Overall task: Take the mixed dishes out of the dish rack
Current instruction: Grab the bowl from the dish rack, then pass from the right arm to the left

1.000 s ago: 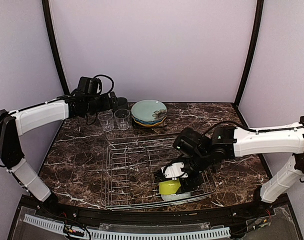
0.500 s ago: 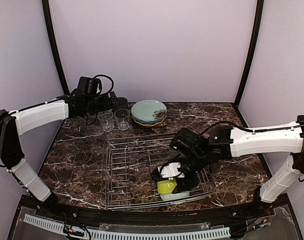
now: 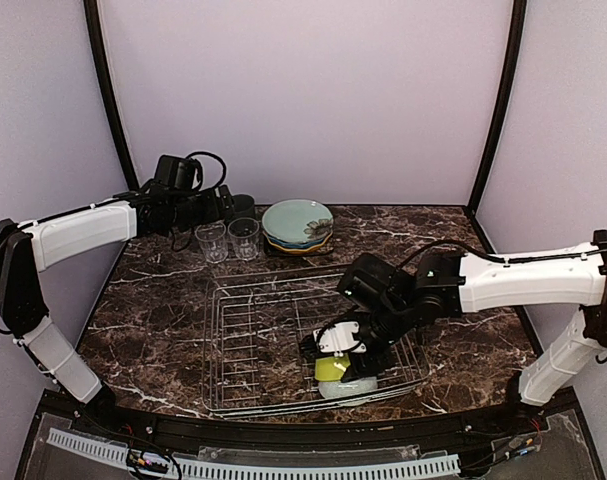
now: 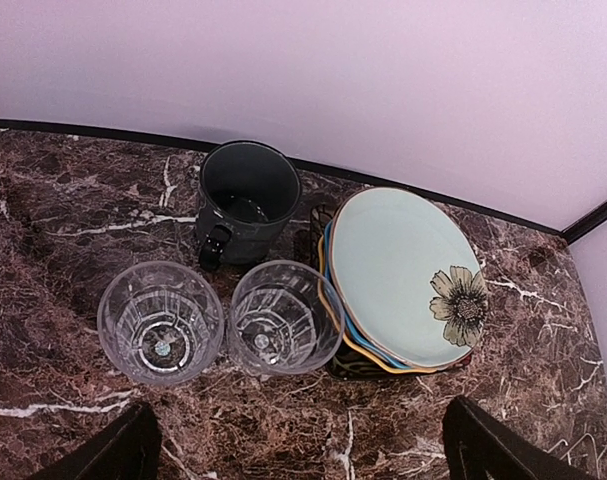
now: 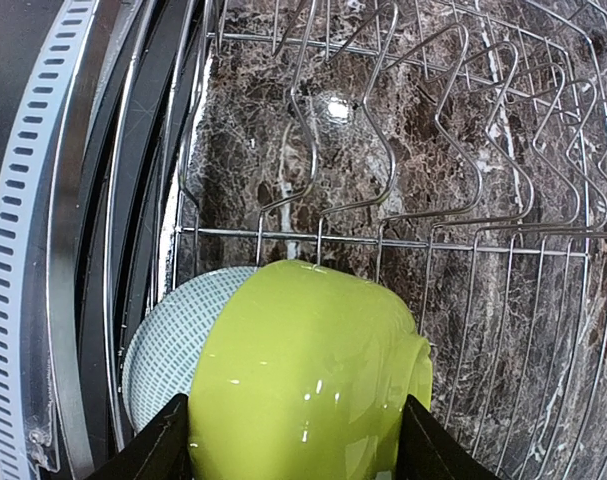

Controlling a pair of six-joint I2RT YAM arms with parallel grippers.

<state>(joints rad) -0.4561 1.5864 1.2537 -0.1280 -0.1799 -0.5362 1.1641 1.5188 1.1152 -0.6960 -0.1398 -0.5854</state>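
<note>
The lime-green bowl (image 5: 303, 385) lies on its side between my right gripper's (image 5: 298, 445) fingers (image 5: 173, 445), which press on both its sides. It rests against a pale dish with blue dots (image 5: 168, 340) at the near end of the silver wire dish rack (image 5: 383, 240). In the top view the right gripper (image 3: 339, 345) holds the bowl (image 3: 330, 369) over the rack's (image 3: 253, 330) near side, just right of the middle. My left gripper (image 4: 303, 462) is open and empty above two clear glasses (image 4: 161, 322), the dark grey mug (image 4: 248, 195) and a stack of plates (image 4: 403, 275) with the pale teal flowered one on top.
The glasses (image 3: 228, 240), mug (image 3: 245, 205) and plate stack (image 3: 297, 224) stand on the marble table behind the rack, near the back wall. The left gripper (image 3: 226, 206) hovers by the mug. A slotted white rail (image 5: 23, 250) runs along the table's near edge.
My right gripper has shifted slightly left with the lime-green bowl in it. The left arm has not moved.
</note>
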